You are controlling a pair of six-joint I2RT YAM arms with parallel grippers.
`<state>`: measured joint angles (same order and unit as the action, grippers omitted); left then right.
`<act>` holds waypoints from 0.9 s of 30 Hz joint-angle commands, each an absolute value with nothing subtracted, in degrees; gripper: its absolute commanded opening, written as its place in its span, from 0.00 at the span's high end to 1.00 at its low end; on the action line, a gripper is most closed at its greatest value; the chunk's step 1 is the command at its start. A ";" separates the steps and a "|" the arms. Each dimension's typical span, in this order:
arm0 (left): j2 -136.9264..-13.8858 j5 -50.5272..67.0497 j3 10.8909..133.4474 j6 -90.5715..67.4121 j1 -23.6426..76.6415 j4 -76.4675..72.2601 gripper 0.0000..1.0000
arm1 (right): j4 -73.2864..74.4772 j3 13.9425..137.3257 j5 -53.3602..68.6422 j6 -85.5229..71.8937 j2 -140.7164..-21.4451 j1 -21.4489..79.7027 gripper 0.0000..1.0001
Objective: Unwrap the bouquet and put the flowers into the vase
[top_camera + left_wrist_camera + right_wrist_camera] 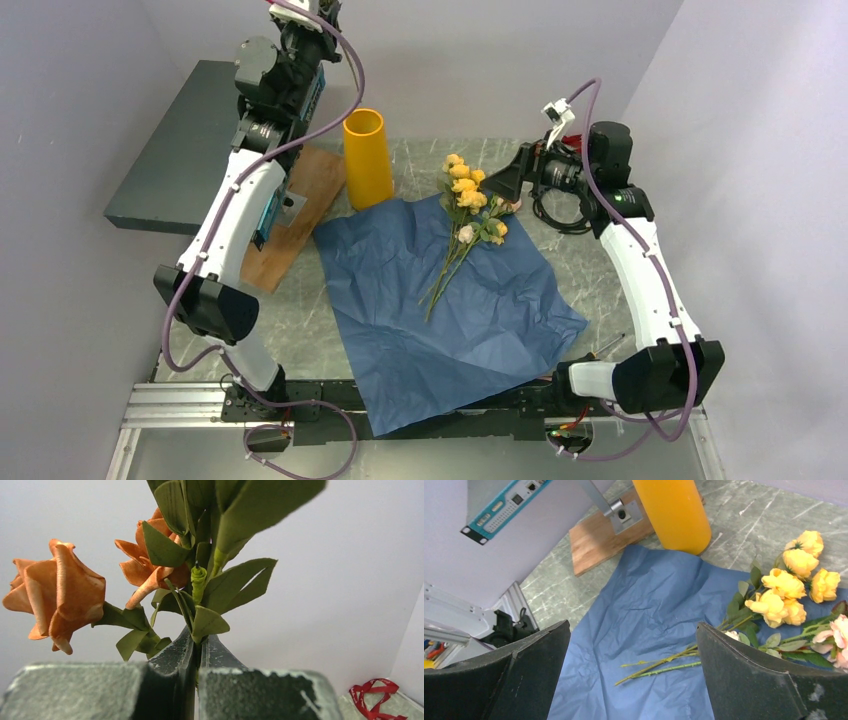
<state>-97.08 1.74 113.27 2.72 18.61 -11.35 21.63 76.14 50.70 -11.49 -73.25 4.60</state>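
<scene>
The blue wrapping paper lies spread flat on the table. On it lie loose flowers, yellow and pink roses with their stems pointing toward the near side. The orange-yellow vase stands upright just beyond the paper's far left corner. My left gripper is raised high at the back and is shut on the green stem of two orange roses. My right gripper hovers open over the paper, with the yellow roses and the stems below it and nothing between its fingers.
A wooden board lies left of the vase, partly under my left arm. A dark grey slab sits at the far left. A red ribbon lies on the table. Black cables coil near my right wrist.
</scene>
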 commanded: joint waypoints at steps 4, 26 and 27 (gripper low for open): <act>-97.79 1.38 110.93 -0.67 16.44 -9.67 1.00 | 16.71 71.69 44.10 -7.69 -68.64 4.65 0.00; -110.11 6.70 114.32 -3.24 15.91 11.73 0.68 | 19.57 69.08 41.31 -6.42 -68.94 4.65 0.00; -109.99 7.36 114.45 -3.50 15.91 12.61 0.64 | 19.86 69.08 41.20 -6.34 -69.12 4.65 0.00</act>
